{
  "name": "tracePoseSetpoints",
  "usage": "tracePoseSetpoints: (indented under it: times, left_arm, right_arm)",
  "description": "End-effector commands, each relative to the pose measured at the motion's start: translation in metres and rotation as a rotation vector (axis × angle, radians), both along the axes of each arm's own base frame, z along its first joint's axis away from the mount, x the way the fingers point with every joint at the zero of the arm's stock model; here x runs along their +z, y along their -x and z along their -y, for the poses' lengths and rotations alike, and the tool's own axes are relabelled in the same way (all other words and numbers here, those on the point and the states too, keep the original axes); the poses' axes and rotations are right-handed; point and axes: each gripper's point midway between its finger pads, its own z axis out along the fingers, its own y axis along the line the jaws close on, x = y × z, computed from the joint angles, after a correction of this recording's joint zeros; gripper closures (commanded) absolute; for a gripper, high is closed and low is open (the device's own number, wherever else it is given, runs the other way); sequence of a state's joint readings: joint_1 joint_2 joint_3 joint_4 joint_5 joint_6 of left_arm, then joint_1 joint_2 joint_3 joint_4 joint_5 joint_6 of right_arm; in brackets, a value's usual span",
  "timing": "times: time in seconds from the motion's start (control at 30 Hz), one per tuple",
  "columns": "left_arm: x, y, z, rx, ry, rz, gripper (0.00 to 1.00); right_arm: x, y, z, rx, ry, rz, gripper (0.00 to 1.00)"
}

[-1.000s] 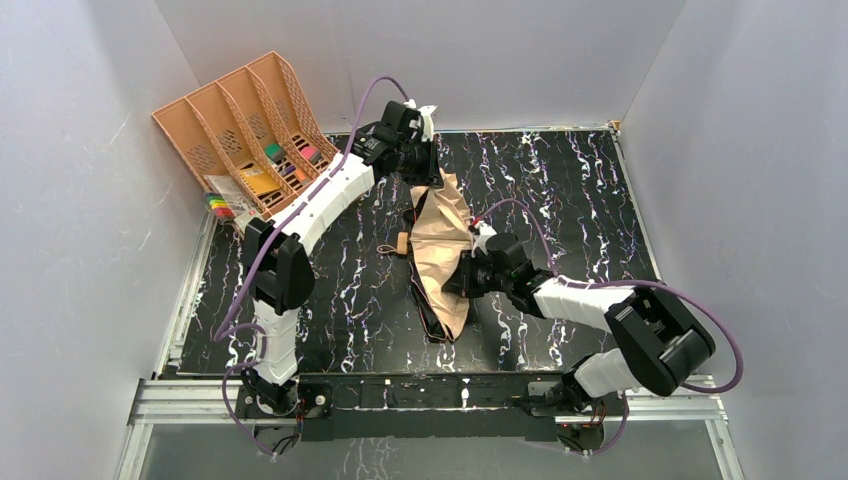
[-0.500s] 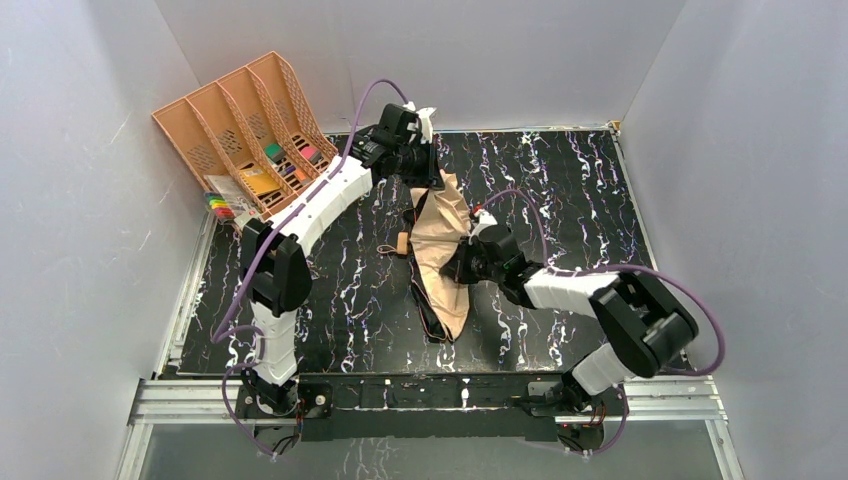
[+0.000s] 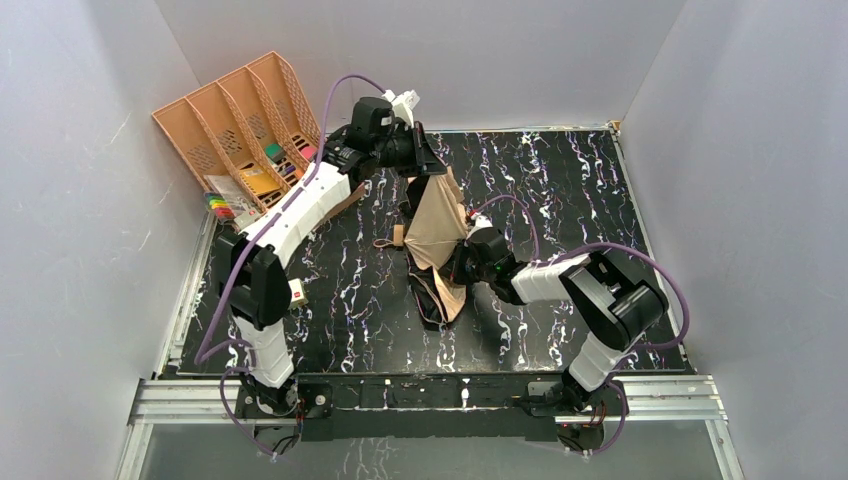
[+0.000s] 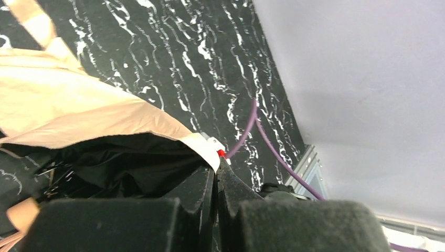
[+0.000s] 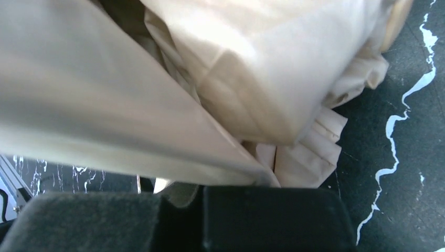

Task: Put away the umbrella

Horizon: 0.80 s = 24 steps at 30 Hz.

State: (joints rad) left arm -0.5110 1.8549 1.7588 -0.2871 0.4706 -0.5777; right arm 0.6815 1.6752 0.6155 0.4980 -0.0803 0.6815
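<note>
The umbrella (image 3: 436,222) lies half collapsed near the middle of the counter (image 3: 570,190). Its pale tan cloth stretches from close to the far edge back toward the near edge, with black lining showing underneath. The left claw (image 4: 216,169) is closed, pinching the rim of the cloth and holding it raised near the far edge. The right claw (image 3: 460,264) is also closed, clamped on a fold of cloth on the umbrella's right side. The short tan handle (image 3: 398,238) sticks out on the umbrella's left. An orange file tray (image 3: 222,128) sits tilted at the far left corner, well apart from the umbrella.
</note>
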Motion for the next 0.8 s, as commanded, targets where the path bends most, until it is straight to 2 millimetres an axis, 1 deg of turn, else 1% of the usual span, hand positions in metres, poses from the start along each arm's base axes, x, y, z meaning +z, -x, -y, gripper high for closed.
tracePoseSetpoints:
  times: [0.0, 0.03, 0.13, 0.3, 0.4, 0.5, 0.53, 0.57, 0.63, 0.67, 0.73, 0.77]
  left_arm:
    - [0.094, 0.024, 0.001, -0.083, 0.188, 0.195, 1.0]
    - [0.094, 0.028, 0.0, -0.09, 0.19, 0.199, 1.0]
    - [0.086, 0.038, -0.007, -0.086, 0.179, 0.193, 1.0]
    - [0.06, 0.053, -0.018, -0.067, 0.135, 0.14, 1.0]
    - [0.041, 0.072, -0.018, -0.075, 0.118, 0.108, 1.0]
    - [0.021, 0.093, -0.017, -0.076, 0.101, 0.089, 1.0]
    - [0.015, 0.102, -0.015, -0.077, 0.097, 0.088, 1.0]
    - [0.013, 0.109, -0.014, -0.078, 0.099, 0.1, 1.0]
    - [-0.003, 0.123, -0.012, -0.077, 0.08, 0.095, 1.0]
    - [-0.005, 0.127, -0.009, -0.073, 0.086, 0.114, 1.0]
    - [-0.017, 0.134, -0.008, -0.057, 0.088, 0.122, 0.96]
    - [-0.03, 0.14, -0.008, -0.058, 0.081, 0.106, 0.93]
  right_arm:
    - [-0.042, 0.021, 0.024, -0.021, 0.115, -0.11, 1.0]
    - [-0.042, 0.022, 0.024, -0.019, 0.114, -0.113, 1.0]
    - [-0.044, 0.024, 0.024, -0.012, 0.116, -0.12, 1.0]
    - [-0.045, 0.027, 0.024, -0.003, 0.114, -0.129, 1.0]
    - [-0.043, 0.029, 0.022, 0.007, 0.097, -0.129, 1.0]
    - [-0.035, 0.031, 0.016, 0.04, 0.065, -0.122, 1.0]
    - [-0.029, 0.033, 0.012, 0.063, 0.045, -0.113, 1.0]
    - [-0.021, 0.037, 0.007, 0.1, 0.014, -0.106, 1.0]
    - [-0.001, 0.043, -0.002, 0.16, -0.048, -0.08, 1.0]
    - [0.012, 0.047, -0.006, 0.19, -0.082, -0.067, 0.99]
    - [0.036, 0.055, -0.01, 0.237, -0.135, -0.04, 0.92]
    - [0.045, 0.058, -0.009, 0.24, -0.143, -0.035, 0.89]
